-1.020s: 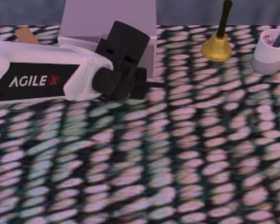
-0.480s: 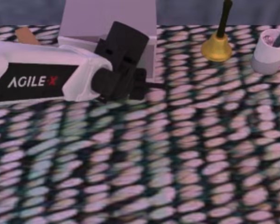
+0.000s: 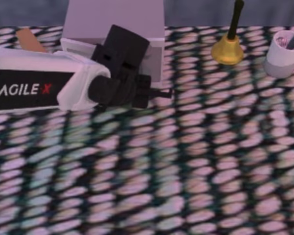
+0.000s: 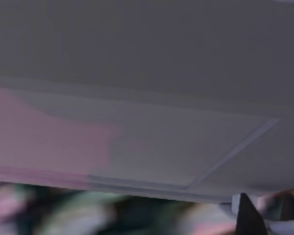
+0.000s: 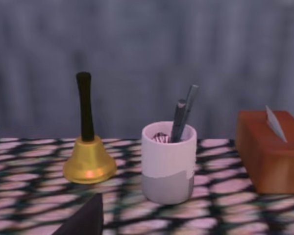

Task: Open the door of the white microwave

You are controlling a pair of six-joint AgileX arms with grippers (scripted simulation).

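Observation:
The white microwave (image 3: 112, 19) stands at the back of the table, left of centre. My left gripper (image 3: 149, 90) is pressed close against its front near the right corner, with the white arm reaching in from the left. Most of the door (image 3: 76, 46) is hidden under the black wrist, so I cannot tell whether it stands ajar. The left wrist view is filled by the microwave's pale panel (image 4: 161, 147), with a pinkish patch to one side. My right gripper (image 5: 88, 220) is out of the top view and parked facing the back right of the table.
A golden bell (image 3: 228, 49) (image 5: 88, 161) and a white cup of pens (image 3: 281, 58) (image 5: 169, 161) stand at the back right. An orange tissue box (image 5: 269, 152) sits beyond the cup. A brown object (image 3: 29, 38) lies left of the microwave. A patterned cloth covers the table.
My left arm has shifted to the left and slightly toward the front, and its wrist has turned a little. The microwave body, bell and cup have not moved.

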